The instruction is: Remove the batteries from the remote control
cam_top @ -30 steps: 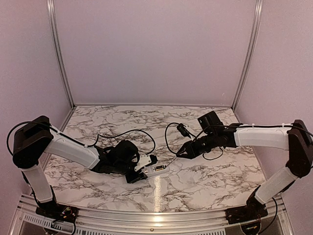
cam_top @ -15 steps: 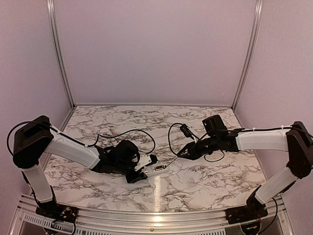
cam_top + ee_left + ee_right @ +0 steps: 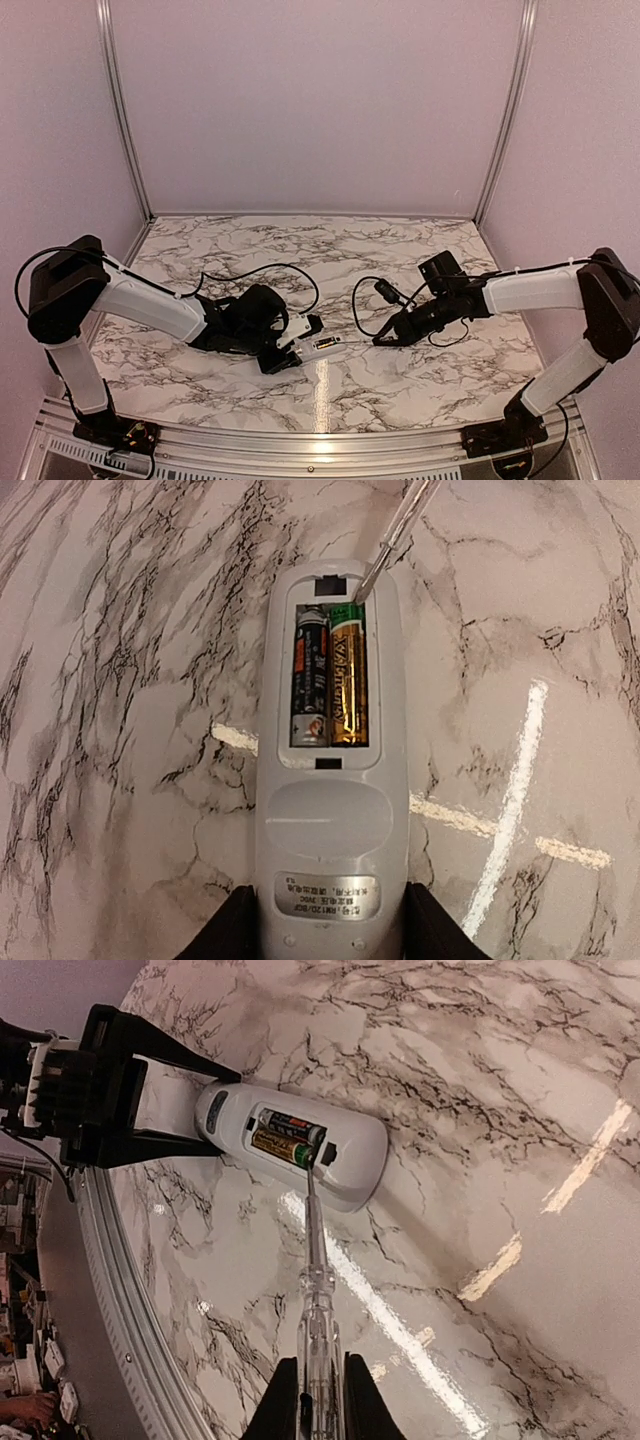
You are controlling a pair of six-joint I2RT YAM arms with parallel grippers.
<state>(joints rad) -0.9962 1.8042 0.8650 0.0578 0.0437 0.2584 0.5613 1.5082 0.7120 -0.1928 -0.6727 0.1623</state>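
The white remote control lies back-up on the marble table with its battery bay open. My left gripper is shut on its near end, seen in the left wrist view. Two batteries sit side by side in the bay, one dark and one gold. My right gripper is shut on a clear pen-like tool. The tool's tip touches the far end of the gold battery at the bay's edge. The remote also shows in the right wrist view.
Black cables loop over the table behind the left arm and beside the right wrist. An aluminium rail runs along the near edge. Pale walls close in the back and both sides.
My right gripper has moved toward the near side and lower, laying the tool flatter with its tip still at the remote's open bay. The left arm and the remote have not moved.
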